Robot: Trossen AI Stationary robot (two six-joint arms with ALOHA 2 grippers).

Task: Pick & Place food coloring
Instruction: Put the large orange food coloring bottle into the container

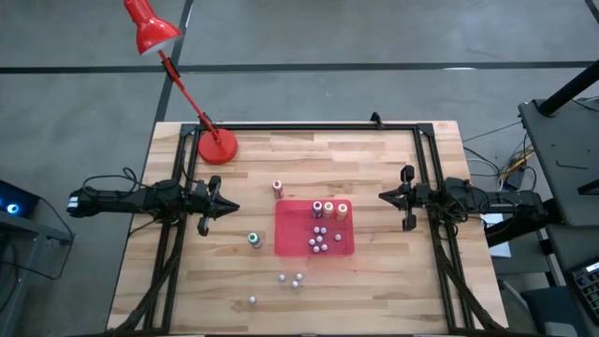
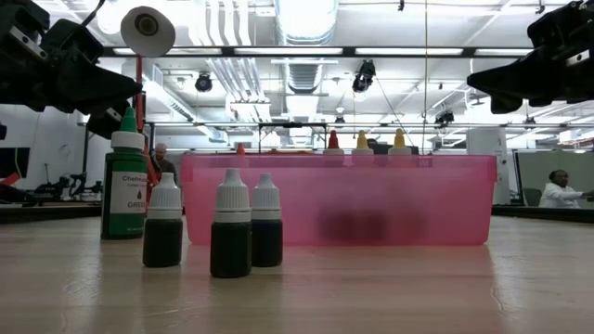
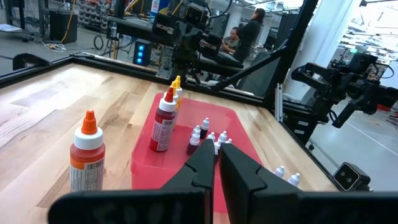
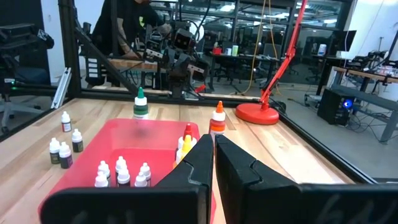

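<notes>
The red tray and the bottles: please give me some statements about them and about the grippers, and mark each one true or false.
1. The green-capped bottle stands inside the red tray. False: it stands on the wooden table, beside the tray on the left arm's side.
2. The left gripper is shut and holds nothing. True.
3. The orange-capped bottle stands outside the tray. True.
4. The right gripper is shut on a small white-capped bottle. False: it is shut but empty, hovering beside the tray.
5. Three small white-capped bottles stand on the table outside the tray. True.
6. The red lamp lies on its side in the tray. False: its base stands on the table's far corner.
</notes>
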